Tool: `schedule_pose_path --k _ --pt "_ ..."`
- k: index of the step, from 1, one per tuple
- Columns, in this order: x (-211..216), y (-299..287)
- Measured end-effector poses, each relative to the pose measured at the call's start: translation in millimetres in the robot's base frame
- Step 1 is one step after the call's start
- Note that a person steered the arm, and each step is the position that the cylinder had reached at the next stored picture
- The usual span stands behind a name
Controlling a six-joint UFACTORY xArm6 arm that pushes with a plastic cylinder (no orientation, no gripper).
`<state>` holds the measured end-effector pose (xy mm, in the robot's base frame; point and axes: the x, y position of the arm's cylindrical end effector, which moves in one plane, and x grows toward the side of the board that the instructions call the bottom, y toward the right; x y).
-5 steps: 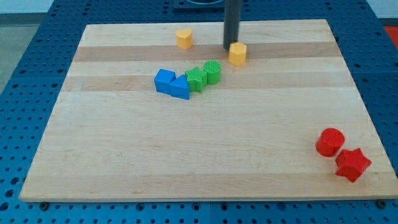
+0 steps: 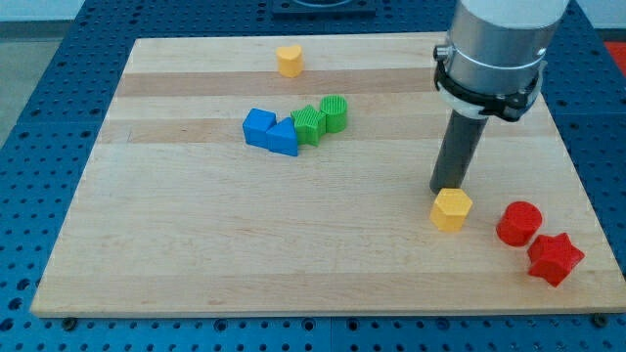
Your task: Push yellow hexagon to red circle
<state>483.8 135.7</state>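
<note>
The yellow hexagon (image 2: 451, 209) lies on the wooden board at the view's lower right. The red circle (image 2: 518, 223) stands to its right, a short gap apart. My tip (image 2: 445, 190) rests just above the hexagon's upper edge, touching or nearly touching it. The rod rises from there to the arm's grey body at the view's top right.
A red star (image 2: 555, 258) sits just below and right of the red circle. A yellow heart-shaped block (image 2: 289, 61) is near the top edge. Two blue blocks (image 2: 269, 131) and two green blocks (image 2: 322, 118) cluster left of centre. The board's right edge (image 2: 572, 166) is close to the red blocks.
The yellow hexagon has moved from near the top of the board down and to the right, close to the red circle. My tip has moved with it.
</note>
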Motion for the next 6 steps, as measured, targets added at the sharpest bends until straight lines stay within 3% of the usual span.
schedule_pose_path --k 2,6 --pt "22 -39" --pt "40 30"
